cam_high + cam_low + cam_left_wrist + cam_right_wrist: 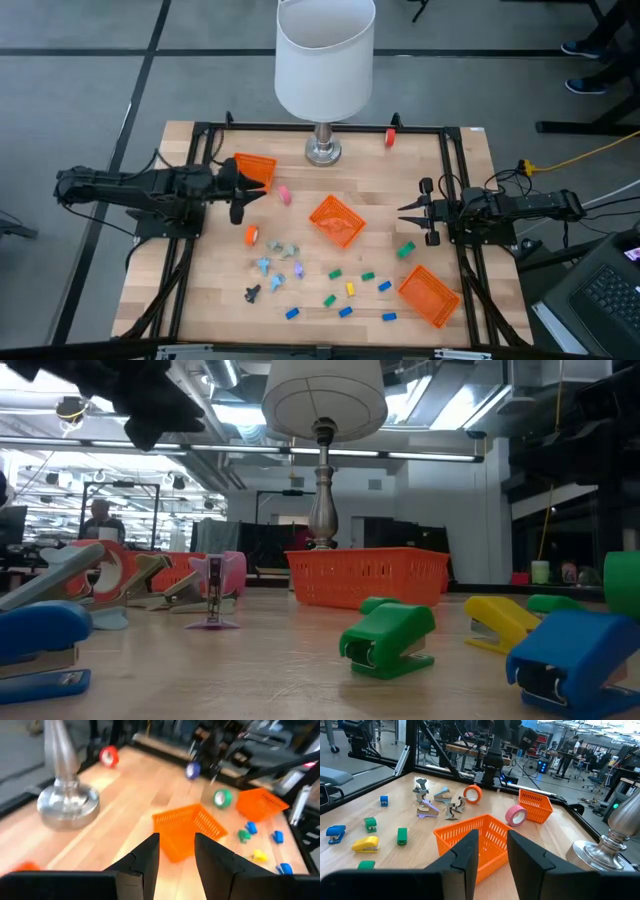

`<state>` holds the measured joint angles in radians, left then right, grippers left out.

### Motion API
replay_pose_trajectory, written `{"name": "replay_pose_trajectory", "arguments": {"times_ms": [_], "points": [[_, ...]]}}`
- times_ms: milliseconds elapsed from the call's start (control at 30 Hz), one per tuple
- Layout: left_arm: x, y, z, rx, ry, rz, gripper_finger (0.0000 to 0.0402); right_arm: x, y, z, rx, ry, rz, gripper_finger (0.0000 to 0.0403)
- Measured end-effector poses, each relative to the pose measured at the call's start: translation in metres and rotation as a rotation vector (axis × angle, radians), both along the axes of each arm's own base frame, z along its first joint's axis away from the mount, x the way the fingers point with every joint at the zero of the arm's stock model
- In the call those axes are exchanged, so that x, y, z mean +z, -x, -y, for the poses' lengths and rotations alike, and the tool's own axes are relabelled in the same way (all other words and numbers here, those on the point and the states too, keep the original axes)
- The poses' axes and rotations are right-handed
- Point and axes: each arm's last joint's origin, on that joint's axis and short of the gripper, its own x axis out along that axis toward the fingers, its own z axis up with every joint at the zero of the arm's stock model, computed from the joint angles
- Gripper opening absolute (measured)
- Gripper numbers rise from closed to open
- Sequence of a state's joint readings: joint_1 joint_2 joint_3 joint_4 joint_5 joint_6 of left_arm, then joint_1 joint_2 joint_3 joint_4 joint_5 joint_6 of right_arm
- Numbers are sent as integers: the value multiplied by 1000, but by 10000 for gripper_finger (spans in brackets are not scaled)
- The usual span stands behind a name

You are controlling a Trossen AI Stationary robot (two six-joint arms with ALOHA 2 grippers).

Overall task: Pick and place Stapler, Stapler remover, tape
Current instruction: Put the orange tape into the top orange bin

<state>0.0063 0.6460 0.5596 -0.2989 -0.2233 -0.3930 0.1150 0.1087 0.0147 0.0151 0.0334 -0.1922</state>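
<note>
Blue stapler [580, 660] sits right up front next to a green stapler [390, 640], on the table's front side of the middle basket [337, 220], and the silvery removers [275, 255] are bunched off that basket's front-left corner. Tape-wise, the pink roll [284, 195] and orange roll [251, 235] lie left of the basket, and the red roll [390, 137] is well behind it by the back rail. Left gripper [252, 198] is left of the basket and right gripper [405, 215] is right of it, both pointed at it with fingers a little apart and nothing in them.
</note>
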Motion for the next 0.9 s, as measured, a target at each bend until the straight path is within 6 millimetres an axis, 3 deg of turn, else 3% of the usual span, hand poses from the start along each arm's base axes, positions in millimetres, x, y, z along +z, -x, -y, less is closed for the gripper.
{"name": "replay_pose_trajectory", "arguments": {"times_ms": [333, 633, 900], "points": [[10, -4, 1, 175, 280, -410, 118, 0, 0, 0, 0, 0, 0, 106], [-20, -29, 8, 225, 636, -643, 118, 0, 0, 0, 0, 0, 0, 106], [-50, -51, 16, 220, 659, -848, 145, 0, 0, 0, 0, 0, 0, 106]]}}
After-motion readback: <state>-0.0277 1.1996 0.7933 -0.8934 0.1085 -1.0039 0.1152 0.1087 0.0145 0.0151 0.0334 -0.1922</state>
